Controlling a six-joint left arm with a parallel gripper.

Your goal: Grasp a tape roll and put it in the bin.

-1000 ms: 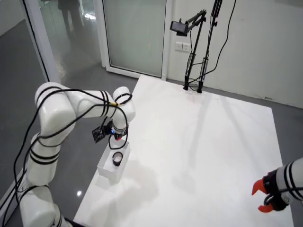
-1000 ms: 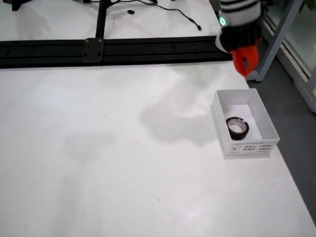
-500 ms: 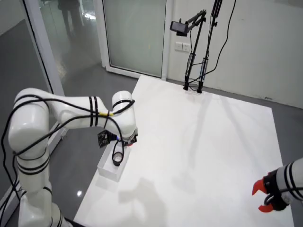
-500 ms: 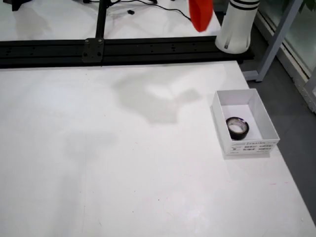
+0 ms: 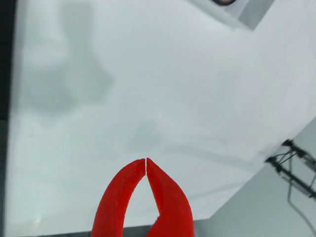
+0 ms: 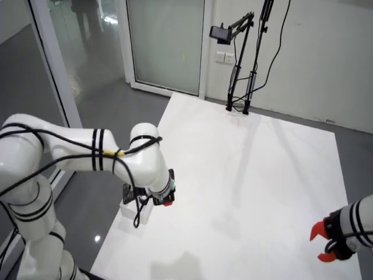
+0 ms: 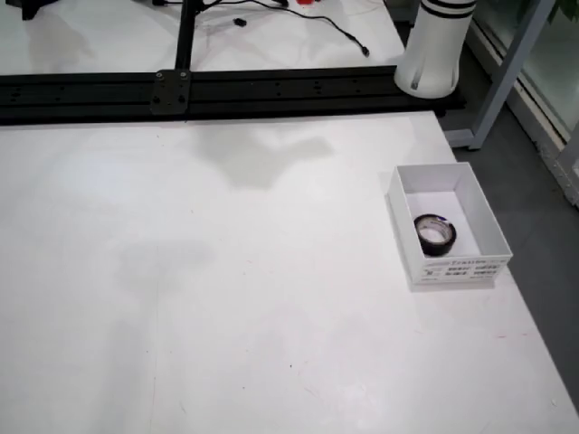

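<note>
claw-mounted view, high corner view, overhead view

Glossy white six-joint arm (image 6: 87,157) built of rounded tubular segments, banded with black rings at the joints. Thin black cables looped along the outside, one bound with a yellow tie. Small dark block with a bluish light at the wrist. Red pointed plastic gripper (image 5: 145,165), two curved tapering fingers (image 5: 121,197) with a grainy, matte surface.

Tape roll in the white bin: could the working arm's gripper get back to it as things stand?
Probably yes. The tape roll lies in the open-topped bin with nothing over it. The gripper, shut and empty, hangs above bare table.
</note>
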